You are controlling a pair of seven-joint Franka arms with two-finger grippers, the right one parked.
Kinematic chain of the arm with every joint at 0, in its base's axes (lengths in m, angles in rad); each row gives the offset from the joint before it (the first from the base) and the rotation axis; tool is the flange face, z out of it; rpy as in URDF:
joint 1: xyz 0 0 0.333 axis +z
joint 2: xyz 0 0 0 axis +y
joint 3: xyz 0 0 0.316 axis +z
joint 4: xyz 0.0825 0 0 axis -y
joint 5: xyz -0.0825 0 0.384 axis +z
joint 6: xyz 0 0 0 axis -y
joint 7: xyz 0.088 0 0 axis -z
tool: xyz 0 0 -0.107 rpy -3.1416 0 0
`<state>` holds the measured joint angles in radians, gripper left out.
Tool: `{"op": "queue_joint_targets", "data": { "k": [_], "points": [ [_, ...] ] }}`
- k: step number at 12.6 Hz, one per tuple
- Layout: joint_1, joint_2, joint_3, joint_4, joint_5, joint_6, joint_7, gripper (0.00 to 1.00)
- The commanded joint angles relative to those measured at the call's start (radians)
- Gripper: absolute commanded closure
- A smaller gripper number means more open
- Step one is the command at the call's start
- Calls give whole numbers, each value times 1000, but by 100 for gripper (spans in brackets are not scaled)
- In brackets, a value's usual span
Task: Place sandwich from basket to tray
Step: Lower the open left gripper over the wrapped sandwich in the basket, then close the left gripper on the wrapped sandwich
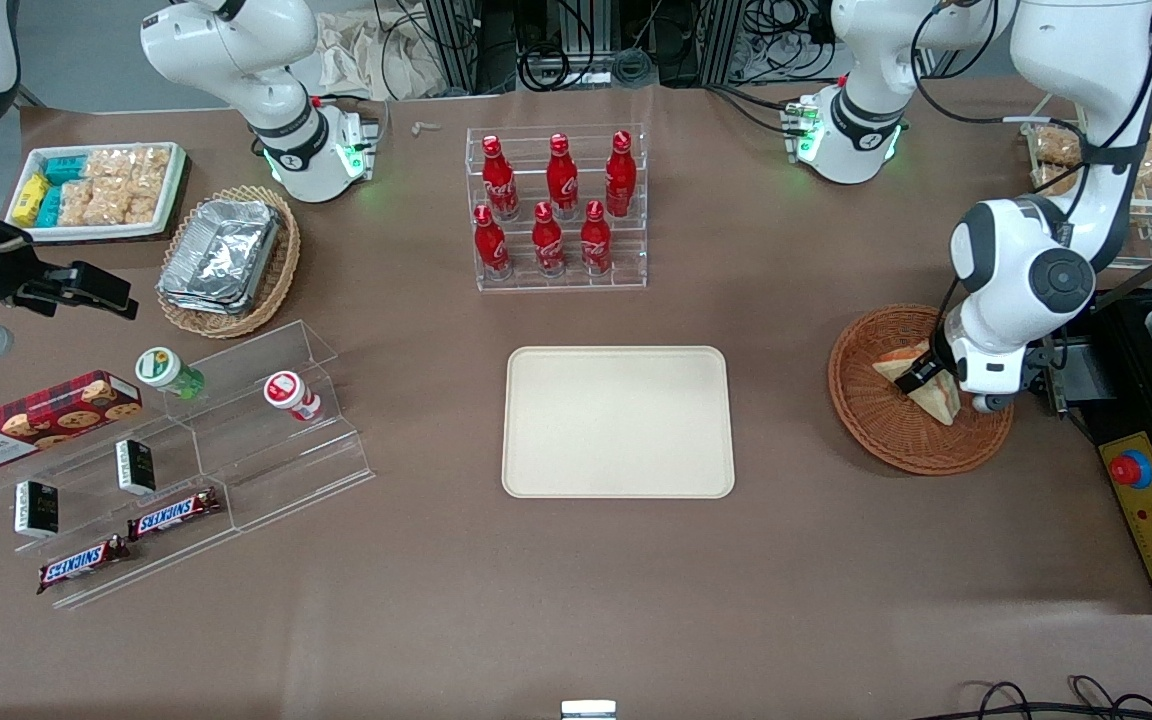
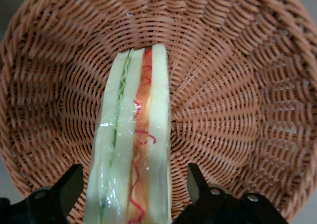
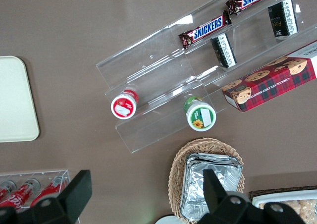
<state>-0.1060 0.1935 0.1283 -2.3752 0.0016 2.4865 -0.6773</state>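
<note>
The sandwich (image 1: 936, 402), a wrapped wedge of pale bread with red and green filling, lies in the round reddish-brown wicker basket (image 1: 891, 440) toward the working arm's end of the table. My left gripper (image 1: 926, 380) is down in the basket, open, with one finger on each side of the sandwich. In the left wrist view the sandwich (image 2: 136, 144) stands on edge between the black fingers (image 2: 67, 189), with a small gap on each side, over the basket's weave (image 2: 223, 85). The cream-beige tray (image 1: 618, 420) lies bare at mid-table, and its corner shows in the right wrist view (image 3: 15, 100).
A clear rack of red bottles (image 1: 558, 205) stands farther from the front camera than the tray. A yellow control box (image 1: 1151, 510) and a black unit sit beside the basket at the table's end. A tan basket of foil trays (image 1: 226, 260), a white snack tray (image 1: 96, 190) and an acrylic stand (image 1: 186, 440) lie toward the parked arm's end.
</note>
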Motion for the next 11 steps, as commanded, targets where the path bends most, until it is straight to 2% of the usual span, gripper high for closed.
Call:
{"op": "queue_joint_targets", "data": {
  "k": [1, 2, 4, 6, 8, 10, 11],
  "points": [
    [-6, 15, 2, 11, 18, 19, -21, 75],
    [-4, 14, 2, 13, 18, 18, -19, 100],
    [-4, -2, 4, 19, 17, 9, -15, 100],
    [-6, -70, 2, 34, 17, -36, -22, 100],
    [-9, -138, -1, 114, 17, -212, -15, 100],
    [-14, -137, -41, 294, 17, -473, -8, 100],
    [-14, -128, -71, 368, 17, -550, -4, 100]
  ]
}}
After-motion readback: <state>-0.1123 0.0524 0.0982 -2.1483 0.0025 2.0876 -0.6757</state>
